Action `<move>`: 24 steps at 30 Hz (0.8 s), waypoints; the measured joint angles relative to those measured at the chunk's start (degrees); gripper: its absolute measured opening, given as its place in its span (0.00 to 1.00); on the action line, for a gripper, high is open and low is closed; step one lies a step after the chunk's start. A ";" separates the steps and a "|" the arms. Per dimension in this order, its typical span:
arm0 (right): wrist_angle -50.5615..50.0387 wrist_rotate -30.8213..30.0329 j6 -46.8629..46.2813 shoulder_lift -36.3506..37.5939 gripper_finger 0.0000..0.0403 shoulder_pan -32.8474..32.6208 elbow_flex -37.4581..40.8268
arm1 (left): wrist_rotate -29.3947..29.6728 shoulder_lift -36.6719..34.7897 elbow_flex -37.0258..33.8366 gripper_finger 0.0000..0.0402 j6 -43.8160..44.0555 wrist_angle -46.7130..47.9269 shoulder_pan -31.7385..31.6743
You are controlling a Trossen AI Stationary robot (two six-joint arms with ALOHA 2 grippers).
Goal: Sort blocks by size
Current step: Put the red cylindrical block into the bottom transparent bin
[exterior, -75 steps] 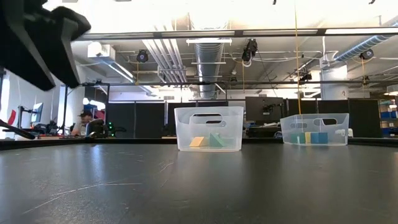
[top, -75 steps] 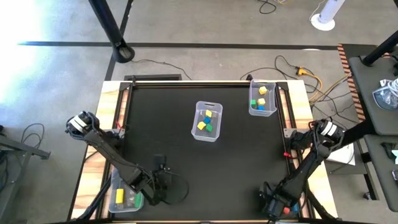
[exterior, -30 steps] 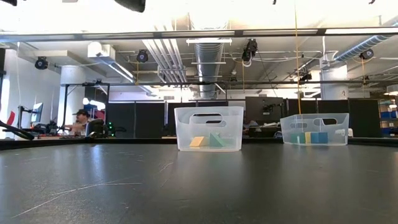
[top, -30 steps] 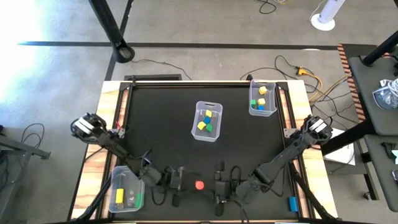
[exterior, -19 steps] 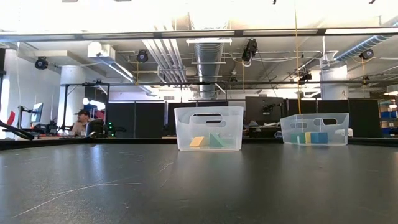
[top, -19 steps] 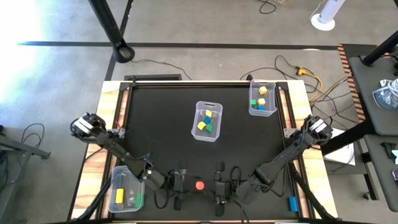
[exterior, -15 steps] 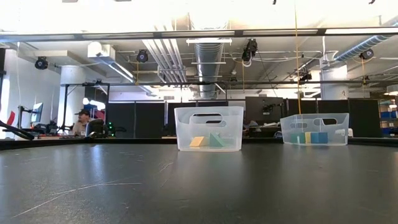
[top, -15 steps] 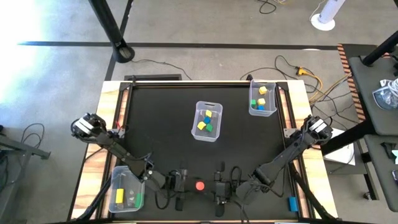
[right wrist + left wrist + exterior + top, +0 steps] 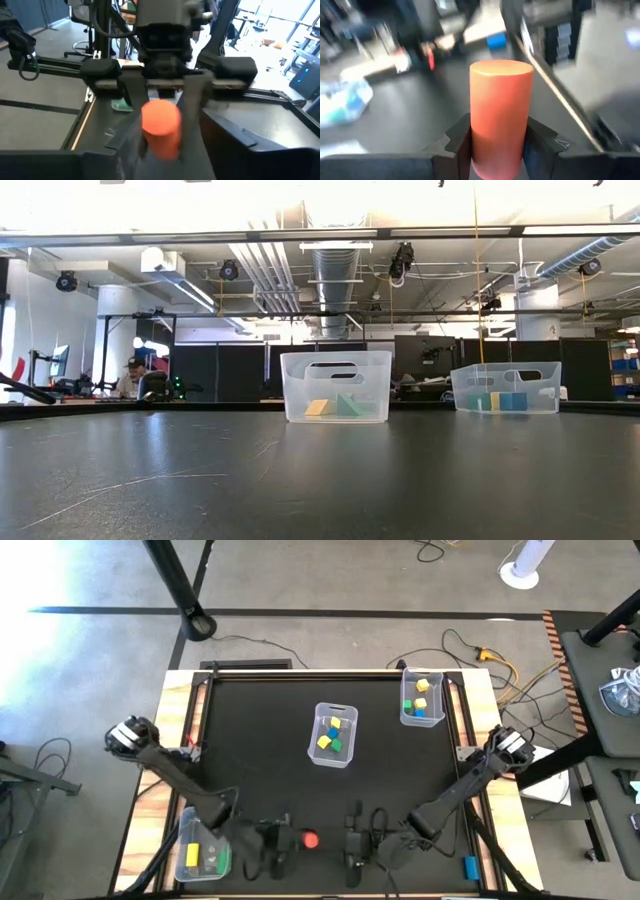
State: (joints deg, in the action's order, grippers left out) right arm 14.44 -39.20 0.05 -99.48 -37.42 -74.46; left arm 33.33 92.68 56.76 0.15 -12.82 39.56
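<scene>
Low at the near edge of the table (image 9: 260,740), we see the left gripper (image 9: 285,840) pinching an orange-red cylinder block (image 9: 310,839). From the left wrist view, the cylinder block (image 9: 501,115) stands upright between the two dark fingers (image 9: 457,137), one pressed against each side of its lower half, with its flat top rising well above the fingertips. From the right wrist view we look straight at the same grasp: the cylinder block (image 9: 161,125) sits between the left gripper's fingers (image 9: 134,95), which reach past it on either side.

Just beside it, the right gripper (image 9: 353,843) faces the left one across the cylinder, apart from the block; its own fingers are spread wide.

Away from both sets of fingers, a clear bin (image 9: 333,735) at the table's middle holds yellow, green and blue blocks (image 9: 330,742), and a second clear bin (image 9: 421,698) at the far right corner holds more yellow, green and blue blocks (image 9: 421,700). A third bin (image 9: 203,850), beside the left arm at the near left corner, holds a yellow bar (image 9: 192,855) and a green block (image 9: 222,860).
</scene>
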 joint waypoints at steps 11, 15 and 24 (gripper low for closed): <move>-11.87 0.24 -8.88 0.02 0.68 -0.82 0.00 | -12.91 -0.47 16.22 0.28 61.88 71.93 17.58; -14.57 0.17 -12.04 -0.48 0.71 -0.82 0.18 | -21.03 -0.36 15.09 0.28 79.02 78.69 22.60; -14.35 0.23 -11.64 -1.84 0.72 -0.69 0.26 | -35.94 -1.89 4.70 0.28 86.21 78.03 19.14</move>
State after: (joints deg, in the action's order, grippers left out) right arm 0.09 -38.97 -11.59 -101.32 -38.11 -74.19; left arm -2.61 90.79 61.45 86.36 65.21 58.70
